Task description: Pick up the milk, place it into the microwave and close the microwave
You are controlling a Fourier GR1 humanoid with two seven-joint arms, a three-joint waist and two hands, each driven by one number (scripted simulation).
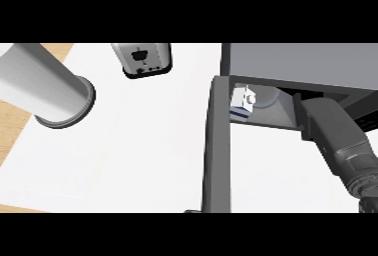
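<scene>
While I am looking down from the head view, I am seeing the milk (243,102) standing upright inside the microwave (295,62), near the left side of the opening. It is a small white carton with a blue band low down. My right forearm (336,135) is reaching into the opening, and it is sitting beside the milk, a little apart from it. The right hand is hiding inside the box, so I cannot tell if its fingers are apart or curled. I cannot see it touching the carton from here.

The microwave door (218,145) is hanging wide open, and I am seeing it edge-on as a long dark bar running down toward me. A round object (44,87) is showing at the top left, big and grey, standing on the counter. A toaster (144,59) is sitting on the white counter (125,160), well apart from the door.

I am thinking the milk part is nearly done, and the door is what is left. To do it well, I am planning to pull the right arm straight back out, slowly, keeping it away from the carton so the milk is not tipping. Only when the arm is fully clear of the opening am I wanting to push the door, starting at its far end and swinging it all the way closed.
</scene>
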